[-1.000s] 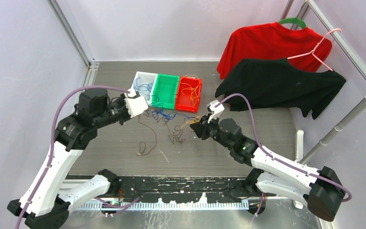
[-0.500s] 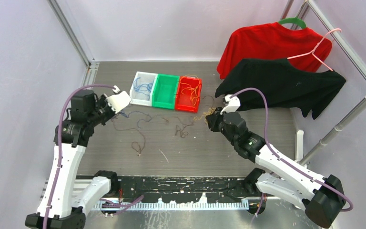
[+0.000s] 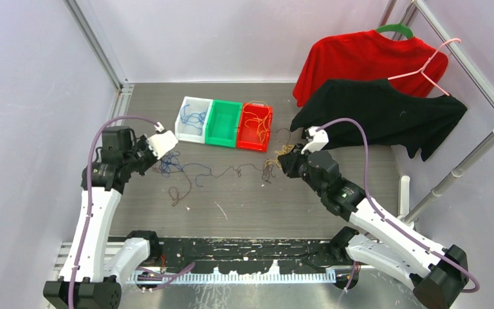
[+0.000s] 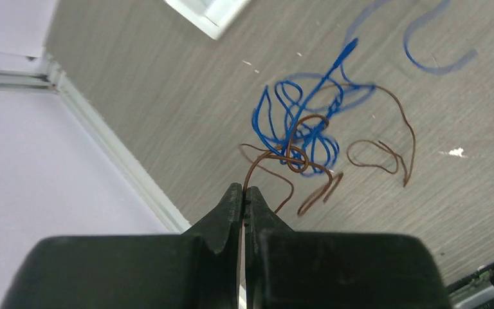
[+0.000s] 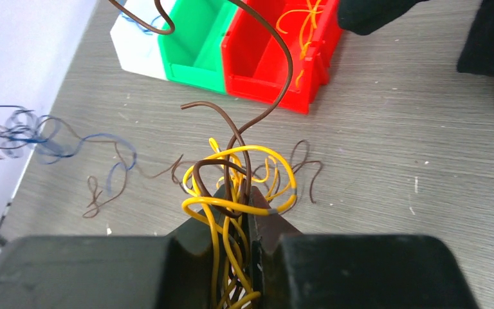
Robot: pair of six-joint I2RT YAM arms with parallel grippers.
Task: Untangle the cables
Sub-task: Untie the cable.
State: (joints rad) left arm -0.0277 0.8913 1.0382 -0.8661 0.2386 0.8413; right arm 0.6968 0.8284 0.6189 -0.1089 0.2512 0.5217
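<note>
Grey wood-grain bench (image 3: 334, 193) carries everything, and the work lies in a line across its middle. Left jaws are pressed fully together on the end of a brown strand (image 4: 276, 161), which leaves their tips and runs straight into a blue clump (image 4: 302, 122) hanging in the air just beyond. The brown loops through the blue, so pinching that one wire looks like a way to draw it out while the clump's own weight holds the rest back. Right jaws are closed to a narrow gap around a yellow bundle (image 5: 238, 193), with dark brown wire (image 5: 257, 122) caught in the same pinch and springing up out of it.

From overhead, the left arm (image 3: 93, 212) reaches toward the bench's left edge and the right arm (image 3: 373, 222) to right of centre. They are well apart, with the cables (image 3: 170, 164) trailing along the surface between them, a spread that seems meant to pull the knots open.

Behind stand a white bin (image 5: 135, 58), a green bin (image 5: 193, 64) and a red bin (image 5: 264, 84), touching in a row. Blue wire lies in the white and yellow in the red, so I judge they are there for sorting by colour. Untangling looks partway done, since brown links both clumps
</note>
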